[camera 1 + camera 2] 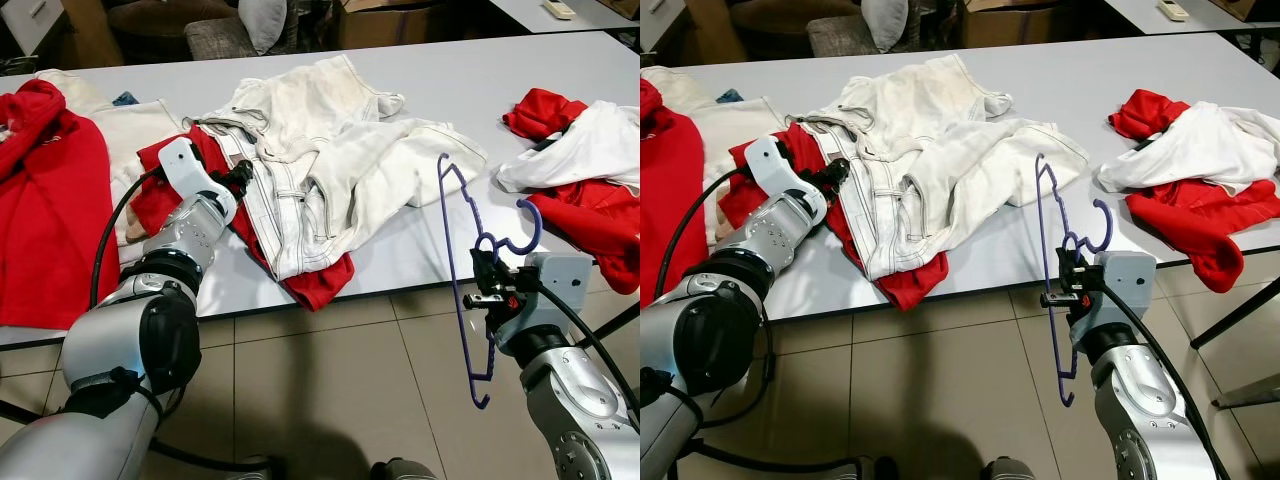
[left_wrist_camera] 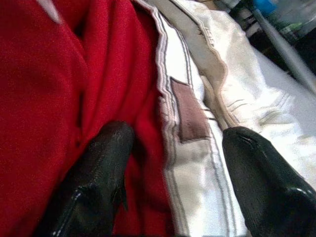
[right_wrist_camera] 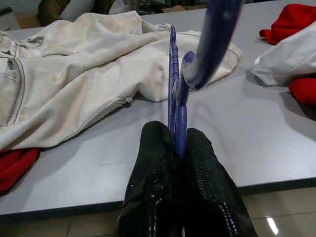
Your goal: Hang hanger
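Observation:
A thin purple hanger [image 1: 447, 250] stands upright in front of the table's near edge, hook to the right. My right gripper [image 1: 484, 272] is shut on its neck just below the hook, and the right wrist view shows both fingers pressed on the purple hanger [image 3: 174, 74]. On the table lies a pair of cream-white trousers [image 1: 330, 150] over a red garment [image 1: 320, 285]. My left gripper [image 1: 238, 178] moves just above this pile, open. Its fingers [image 2: 111, 148] straddle the white waistband [image 2: 190, 123] and the red cloth [image 2: 49, 98].
A grey table [image 1: 500, 90] holds a large red garment [image 1: 50, 200] at the left and a red and white heap [image 1: 590, 170] at the right. Tiled floor [image 1: 330, 390] lies below the near edge. Chairs and boxes stand behind the table.

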Available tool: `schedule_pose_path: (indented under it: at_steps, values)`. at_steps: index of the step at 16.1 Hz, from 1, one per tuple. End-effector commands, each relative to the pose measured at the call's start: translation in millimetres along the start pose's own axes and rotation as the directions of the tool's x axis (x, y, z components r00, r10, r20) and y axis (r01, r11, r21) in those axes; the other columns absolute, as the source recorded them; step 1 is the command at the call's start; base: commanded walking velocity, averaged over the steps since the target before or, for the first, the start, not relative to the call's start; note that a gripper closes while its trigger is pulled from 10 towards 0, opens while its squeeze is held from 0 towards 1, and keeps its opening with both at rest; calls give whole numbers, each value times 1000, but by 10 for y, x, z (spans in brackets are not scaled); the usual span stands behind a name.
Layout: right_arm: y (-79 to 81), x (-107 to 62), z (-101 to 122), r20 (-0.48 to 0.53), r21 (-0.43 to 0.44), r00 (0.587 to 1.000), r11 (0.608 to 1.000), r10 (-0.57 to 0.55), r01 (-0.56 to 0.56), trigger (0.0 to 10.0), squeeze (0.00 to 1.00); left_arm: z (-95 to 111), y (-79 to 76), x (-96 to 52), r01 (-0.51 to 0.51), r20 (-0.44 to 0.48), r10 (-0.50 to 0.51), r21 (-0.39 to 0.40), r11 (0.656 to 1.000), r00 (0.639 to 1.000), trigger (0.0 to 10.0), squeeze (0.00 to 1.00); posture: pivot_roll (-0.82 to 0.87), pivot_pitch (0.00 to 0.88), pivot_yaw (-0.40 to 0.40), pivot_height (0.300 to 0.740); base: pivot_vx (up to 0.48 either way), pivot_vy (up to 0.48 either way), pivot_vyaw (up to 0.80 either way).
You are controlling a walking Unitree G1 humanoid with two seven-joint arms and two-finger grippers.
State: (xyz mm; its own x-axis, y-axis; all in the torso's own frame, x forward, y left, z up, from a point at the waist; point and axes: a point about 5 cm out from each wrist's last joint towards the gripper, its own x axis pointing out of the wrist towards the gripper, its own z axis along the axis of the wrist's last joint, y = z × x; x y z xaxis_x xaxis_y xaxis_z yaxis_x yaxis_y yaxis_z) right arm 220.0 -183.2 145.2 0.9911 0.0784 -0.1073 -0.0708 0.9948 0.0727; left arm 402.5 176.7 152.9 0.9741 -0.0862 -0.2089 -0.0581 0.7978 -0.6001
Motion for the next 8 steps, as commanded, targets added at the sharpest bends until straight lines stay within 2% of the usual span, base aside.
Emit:
schedule_pose_path:
  at_steps: [1, 2, 3, 4, 5, 8]
  values:
    - [16, -19, 57, 22, 9, 1000, 1000, 6, -6, 10000, 0, -94, -41, -2, 68, -44, -72, -90, 994, 996, 10000, 0, -231, 113, 45, 740, 0, 0, 0]
    - [19, -16, 58, 22, 9, 1000, 1000, 8, -8, 10000, 0, -127, -121, 2, 142, -59, -149, -111, 984, 987, 6784, 0, -229, 112, 44, 740, 0, 0, 0]
    - [19, -15, 58, 22, 9, 1000, 1000, 8, -9, 10000, 0, -150, -156, 3, 171, -69, -180, -117, 978, 981, 4902, 0, -229, 112, 44, 740, 0, 0, 0]
    - [20, -13, 57, 22, 9, 1000, 1000, 9, -9, 10000, 0, -197, -198, 2, 204, -93, -215, -111, 973, 972, 4235, 0, -229, 112, 44, 740, 0, 0, 0]
    - [25, -8, 57, 21, 8, 1000, 1000, 11, -11, 10000, 0, -252, -249, -2, 248, -117, -261, -114, 962, 958, 0, 0, -228, 112, 42, 740, 0, 0, 0]
    - [26, -8, 56, 20, 9, 1000, 1000, 9, -9, 10000, 0, -244, -313, -7, 317, -90, -333, -159, 935, 938, 0, 0, -229, 114, 45, 740, 0, 0, 0]
